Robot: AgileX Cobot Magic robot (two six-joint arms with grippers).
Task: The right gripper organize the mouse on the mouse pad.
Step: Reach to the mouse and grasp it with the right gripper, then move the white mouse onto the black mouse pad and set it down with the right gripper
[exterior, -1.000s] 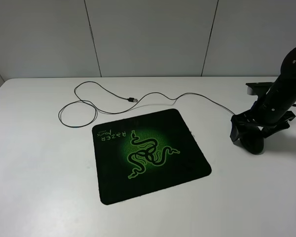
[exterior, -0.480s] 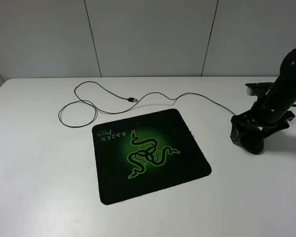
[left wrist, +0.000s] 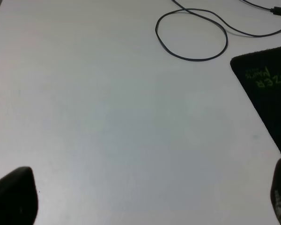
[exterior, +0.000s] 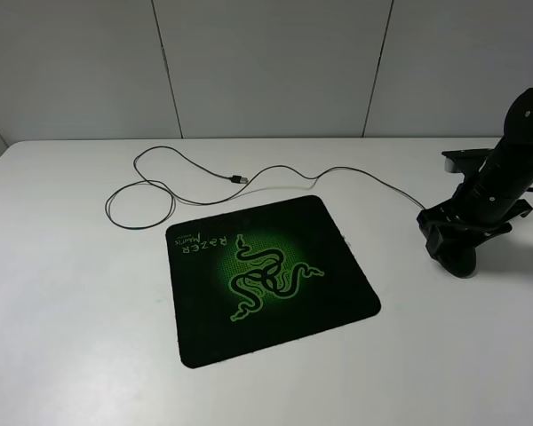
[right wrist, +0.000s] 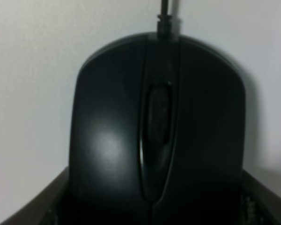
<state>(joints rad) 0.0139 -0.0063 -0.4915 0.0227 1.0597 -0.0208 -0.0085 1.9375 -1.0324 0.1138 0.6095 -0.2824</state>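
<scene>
The black mouse point(exterior: 459, 260) lies on the white table at the right, well off the mouse pad point(exterior: 329, 293). My right gripper point(exterior: 457, 247) is down over it. In the right wrist view the mouse point(right wrist: 159, 136) fills the picture, and the fingers point(right wrist: 33, 206) press against its two sides near its rear. Its cable point(exterior: 338, 171) runs left to a loop and a USB plug point(exterior: 238, 179) behind the pad. The pad has a green snake logo and lies in the middle of the table. My left gripper point(left wrist: 147, 201) is open and empty over bare table left of the pad point(left wrist: 271, 89).
The cable loop point(left wrist: 192, 33) lies on the table behind the pad's far left corner. A grey wall stands behind the table's back edge. A dark bracket point(exterior: 462, 160) sits on the right arm at its wrist.
My right gripper's fingers have drawn in around the mouse and the arm has shifted slightly. The mouse, cable and pad have not moved.
</scene>
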